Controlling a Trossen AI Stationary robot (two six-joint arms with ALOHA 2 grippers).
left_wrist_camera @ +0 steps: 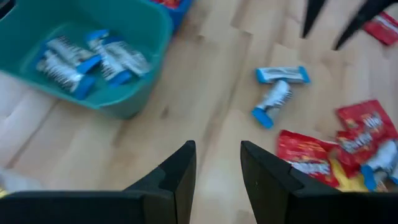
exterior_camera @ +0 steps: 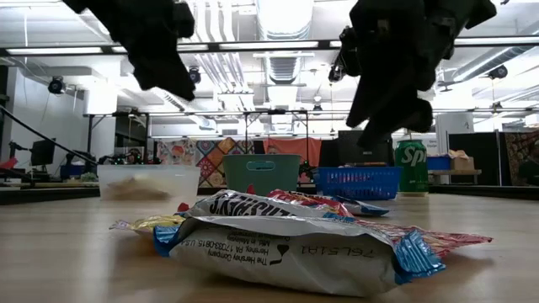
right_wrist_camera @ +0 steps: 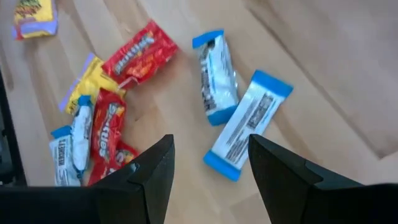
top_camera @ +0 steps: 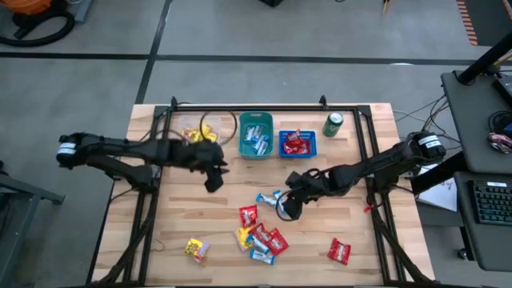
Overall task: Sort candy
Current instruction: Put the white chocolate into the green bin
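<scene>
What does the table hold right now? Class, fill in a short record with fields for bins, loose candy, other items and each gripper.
bins: clear tub with yellow candy; teal bin with blue-and-white candy; blue basket with red candy
loose candy: two blue-and-white bars; mixed pile; lone yellow candy; lone red candy
other items: green can beside the blue basket
left gripper: open, empty, near the teal bin
right gripper: open, empty, above the two blue-and-white bars

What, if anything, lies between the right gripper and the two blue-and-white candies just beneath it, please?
Nothing visible does. The right gripper hangs open above the two blue-and-white candies, with only bare table around them; the mixed candy pile lies off to one side, apart from them.
</scene>
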